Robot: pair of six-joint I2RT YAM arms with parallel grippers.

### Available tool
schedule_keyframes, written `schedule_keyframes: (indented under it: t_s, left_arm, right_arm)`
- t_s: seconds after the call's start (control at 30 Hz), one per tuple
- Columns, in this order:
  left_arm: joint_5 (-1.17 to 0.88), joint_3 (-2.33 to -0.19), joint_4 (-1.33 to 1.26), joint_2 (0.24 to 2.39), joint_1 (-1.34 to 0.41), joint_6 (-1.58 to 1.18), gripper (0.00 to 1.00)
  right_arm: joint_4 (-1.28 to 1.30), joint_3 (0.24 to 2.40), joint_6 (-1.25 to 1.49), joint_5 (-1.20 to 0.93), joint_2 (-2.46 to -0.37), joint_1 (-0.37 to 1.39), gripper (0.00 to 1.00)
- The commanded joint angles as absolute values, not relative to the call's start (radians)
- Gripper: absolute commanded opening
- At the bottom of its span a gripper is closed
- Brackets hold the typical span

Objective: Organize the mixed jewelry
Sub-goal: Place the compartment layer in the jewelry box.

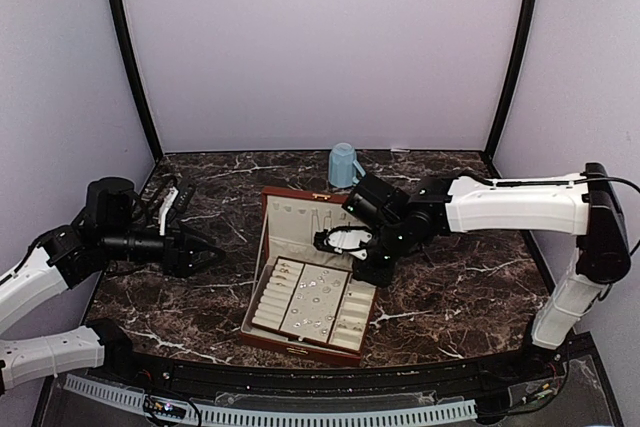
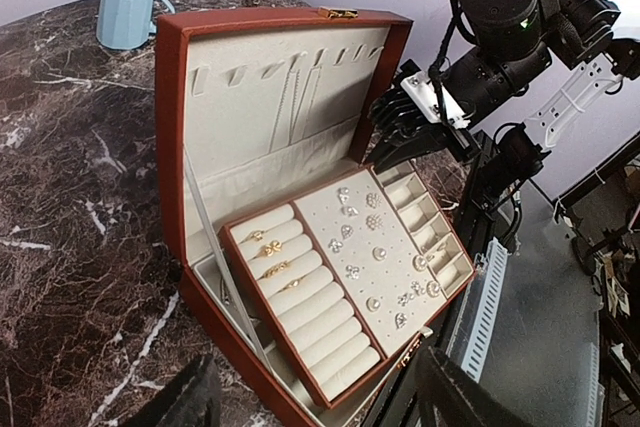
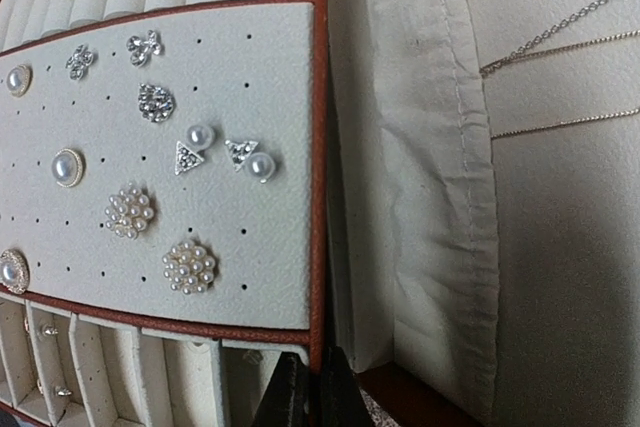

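The reddish-brown box [image 1: 262,247] stands open in the middle. Its cream tray [image 2: 300,322] holds the mixed jewelry: several small silvery and pearl studs [image 2: 372,247] on the perforated panel, also in the right wrist view [image 3: 190,147] and the top view [image 1: 315,292]. Gold rings [image 2: 265,252] sit in the roll slots. Thin chains [image 3: 560,47] hang in the lid. My right gripper [image 1: 347,240] is at the tray's far right corner, with its fingertips [image 3: 290,392] pinched on the tray's brown rim [image 3: 318,147]. My left gripper [image 1: 210,252] is open and empty, left of the box.
A blue mug [image 1: 343,164] stands behind the box, also in the left wrist view [image 2: 125,4]. My black and white left arm is at the far left. The dark marble table [image 1: 460,287] ends at a rail along the near edge.
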State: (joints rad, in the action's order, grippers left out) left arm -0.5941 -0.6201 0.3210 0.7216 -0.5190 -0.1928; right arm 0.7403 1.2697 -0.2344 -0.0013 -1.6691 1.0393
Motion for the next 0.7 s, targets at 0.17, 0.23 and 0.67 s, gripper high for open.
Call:
schedule_keyframes:
  t_s: [0.17,0.23,0.67]
  left_arm:
    - [-0.632,-0.601,0.287,0.741,-0.513,-0.184,0.69]
    - [-0.631,-0.6,0.285,0.74,-0.513,-0.182,0.69]
    - [-0.653,-0.593,0.272,0.754,-0.512,-0.182,0.69]
  right_arm:
    - [0.682,1.334,-0.281,-0.051,-1.743,1.029,0.0]
    - [0.684,1.344,-0.291,-0.055,-1.756,1.029,0.0]
    - [0.671,1.323,-0.315,-0.041,-1.759,1.042,0.0]
